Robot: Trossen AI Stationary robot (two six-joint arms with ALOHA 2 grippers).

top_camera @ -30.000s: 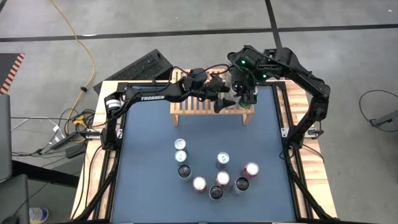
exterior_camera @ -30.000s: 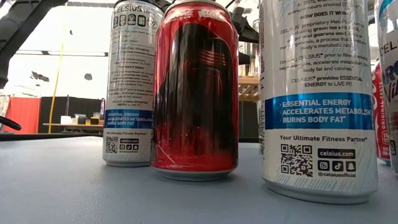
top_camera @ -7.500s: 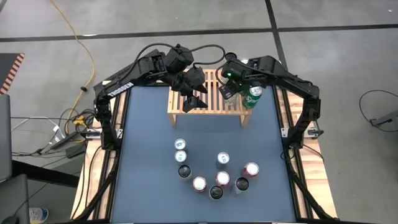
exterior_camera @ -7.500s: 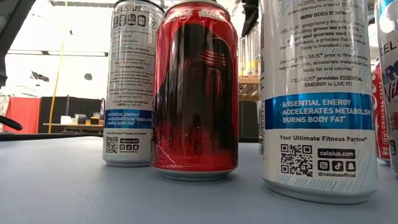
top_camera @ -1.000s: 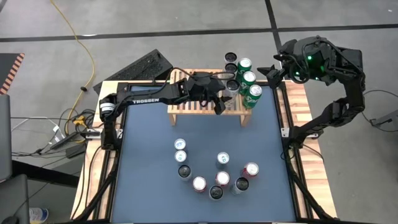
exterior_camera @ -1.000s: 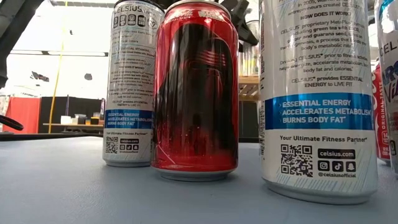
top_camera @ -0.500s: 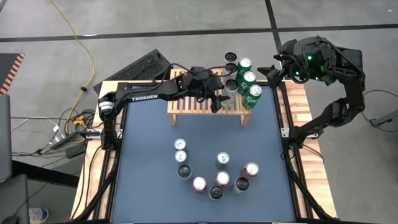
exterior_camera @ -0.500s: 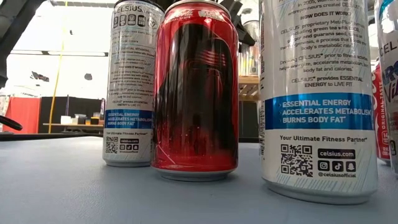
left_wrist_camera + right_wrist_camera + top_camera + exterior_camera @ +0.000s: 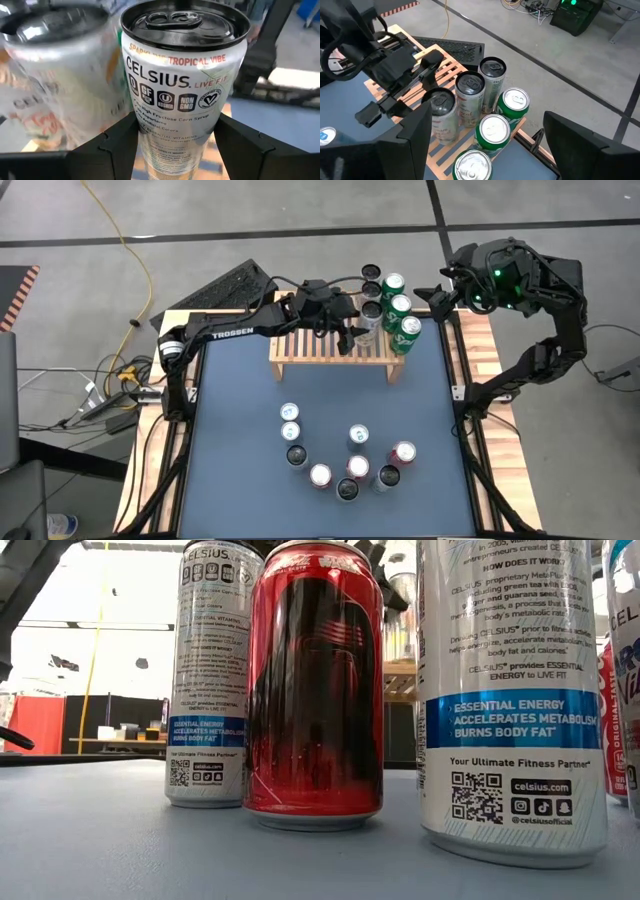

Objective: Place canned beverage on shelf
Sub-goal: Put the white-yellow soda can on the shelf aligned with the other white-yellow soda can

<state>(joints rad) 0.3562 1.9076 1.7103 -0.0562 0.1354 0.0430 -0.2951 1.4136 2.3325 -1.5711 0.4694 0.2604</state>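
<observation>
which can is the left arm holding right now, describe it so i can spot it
Find the shelf at the table's far edge. Six cans cluster at its right end: three green, three silver. The left gripper is shut on the silver can nearest the table's middle, a white Celsius can and the only one with dark fingers around it.

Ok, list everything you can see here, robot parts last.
shelf: one, light wood, far edge of the table.
green cans: three, in a row at the shelf's right end.
white cans: two, standing free beside the green row.
held can: one, white Celsius, at the shelf next to those two.
loose cans: nine, mixed white, red and dark, grouped on the table's near half.
mesh-faced slab: one, black, behind the table.
cable: one, yellow, on the floor.
left tool: closed on the held can.
right tool: open, off the far right corner.
</observation>
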